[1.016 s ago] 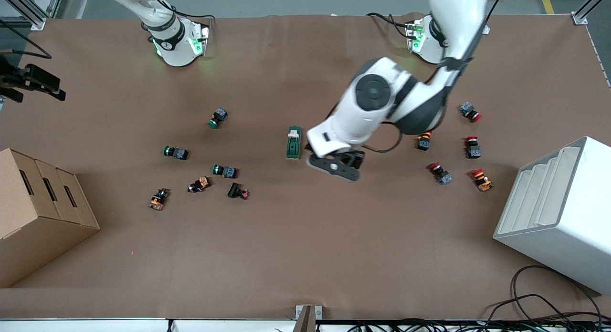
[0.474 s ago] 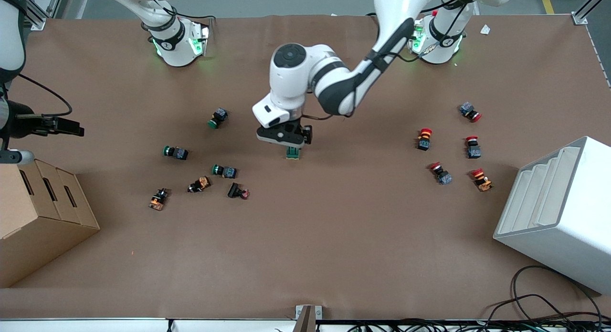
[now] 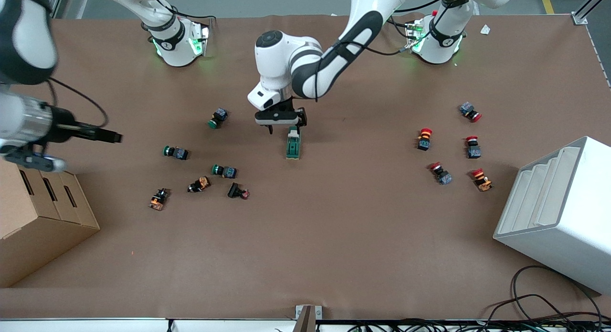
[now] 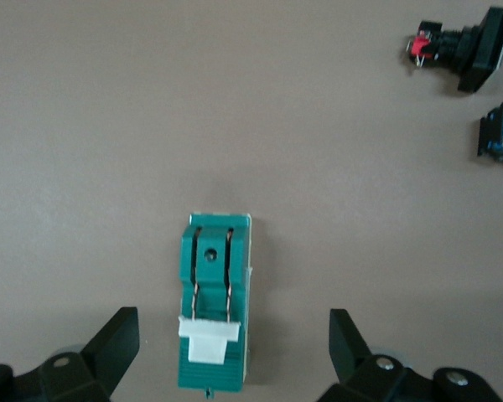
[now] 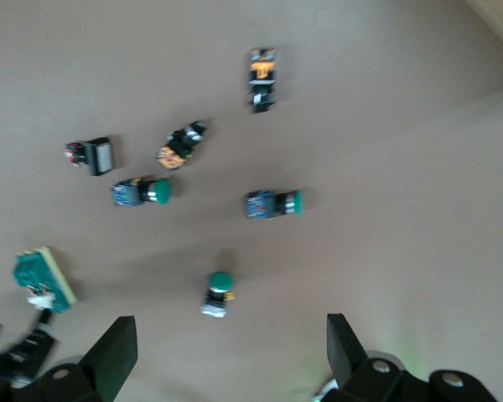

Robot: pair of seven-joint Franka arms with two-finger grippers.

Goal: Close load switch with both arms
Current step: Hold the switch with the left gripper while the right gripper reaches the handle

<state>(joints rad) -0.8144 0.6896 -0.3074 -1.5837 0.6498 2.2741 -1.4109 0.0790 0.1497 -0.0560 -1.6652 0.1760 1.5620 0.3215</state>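
Observation:
The load switch (image 3: 293, 144) is a dark green block with a white lever at its end farther from the front camera. It lies flat on the brown table near the middle. My left gripper (image 3: 285, 126) hangs over that lever end, open and empty. In the left wrist view the switch (image 4: 215, 285) lies between the spread fingers (image 4: 117, 345) of the left gripper (image 4: 232, 347), nothing touching. My right gripper (image 3: 112, 137) is up over the table at the right arm's end, open and empty (image 5: 226, 364). The right wrist view shows the switch (image 5: 44, 280) far off.
Green, orange and red-tipped push-buttons lie toward the right arm's end, such as one (image 3: 218, 117) and another (image 3: 224, 171). Red-capped buttons (image 3: 424, 139) lie toward the left arm's end. A cardboard box (image 3: 38, 212) and a white rack (image 3: 558, 212) stand at the table's ends.
My left gripper swung from beside the switch to over it, then to its lever end. My right arm came in from the table's end toward the middle.

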